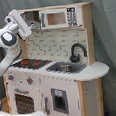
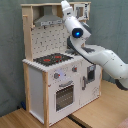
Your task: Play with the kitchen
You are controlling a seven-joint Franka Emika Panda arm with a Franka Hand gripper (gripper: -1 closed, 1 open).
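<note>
The kitchen [image 1: 61, 89] is a tall white and light-wood toy with a red-ringed black hob [image 1: 29, 63], a sink [image 1: 65, 68], a black faucet [image 1: 77, 51] and an oven door [image 1: 22, 102]. In the second exterior view the kitchen [image 2: 40, 85] shows its hob [image 2: 52, 59], pegboard back [image 2: 47, 41] and grey hood [image 2: 47, 20]. My gripper [image 1: 29, 27] is raised high over the hob, right by the hood [image 1: 34, 18]. The second exterior view has the gripper [image 2: 65, 6] at the top shelf's edge, to the second exterior view's right of the hood.
A toy microwave [image 1: 58, 19] fills the upper shelf beside the hood. My white arm [image 2: 100, 57] reaches over the counter from the second exterior view's right. A grey curtain [image 1: 107, 34] hangs behind. The kitchen stands on a wooden tabletop [image 2: 20, 120].
</note>
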